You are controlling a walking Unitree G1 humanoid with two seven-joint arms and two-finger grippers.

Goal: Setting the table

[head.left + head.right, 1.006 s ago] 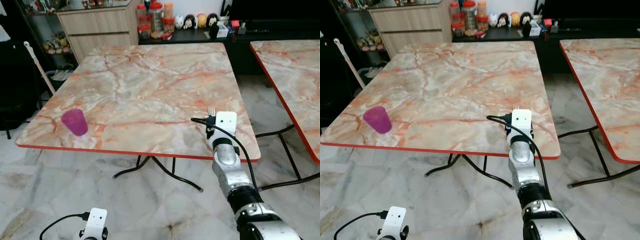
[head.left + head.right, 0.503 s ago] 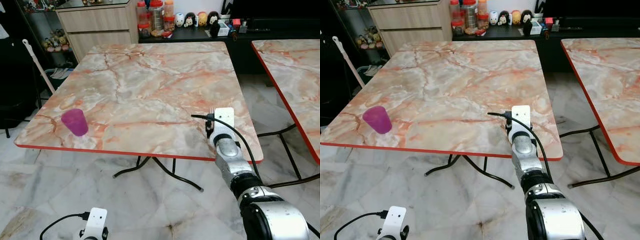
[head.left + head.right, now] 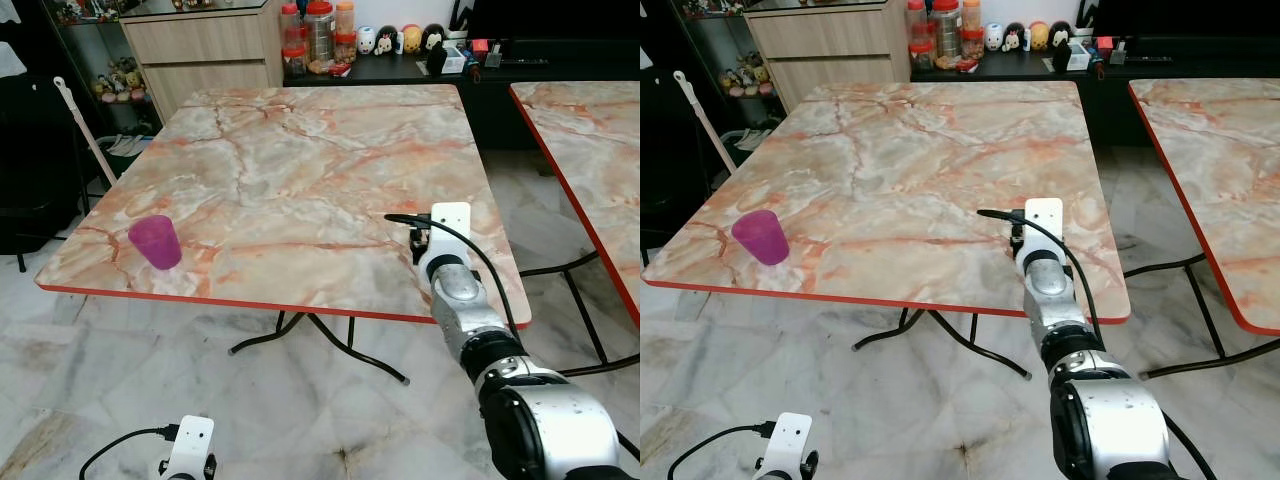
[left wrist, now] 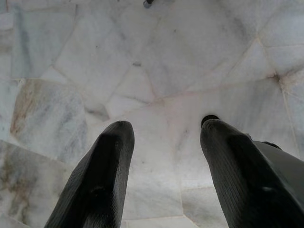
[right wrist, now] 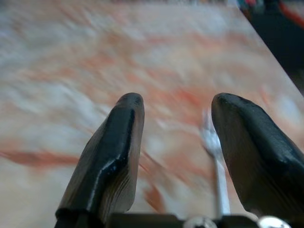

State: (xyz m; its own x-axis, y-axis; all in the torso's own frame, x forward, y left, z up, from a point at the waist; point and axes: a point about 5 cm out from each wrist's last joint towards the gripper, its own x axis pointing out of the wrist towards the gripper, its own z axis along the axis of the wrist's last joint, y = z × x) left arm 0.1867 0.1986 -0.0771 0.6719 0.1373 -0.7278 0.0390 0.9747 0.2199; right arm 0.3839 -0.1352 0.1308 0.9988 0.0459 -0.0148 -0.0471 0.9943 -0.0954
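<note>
Right gripper (image 5: 173, 142) out over the near right part of the marble bench (image 3: 300, 160), jaws apart, with a fork (image 5: 213, 156) lying on the marble beneath the empty black fingers (image 5: 116, 142). Judged from the low, level reach over the near edge: a place setting being laid on the side nearest the robot, where a diner would sit.

Purple cup (image 3: 155, 242) upright near the front left corner of the same bench, well apart from the fork; probably a drinking place for a second seat, or waiting to be brought across. Nothing visible inside the cup from this angle, so contents not to be told.

Left gripper (image 4: 161, 166) hanging idle low by the robot's side, pointed at the pale tiled floor (image 4: 156, 61), jaws apart and holding nothing.

Jars (image 3: 318, 30) with red lids and small figurines (image 3: 385, 38) on the dark sideboard beyond the bench; contents of the jars too small to make out.
</note>
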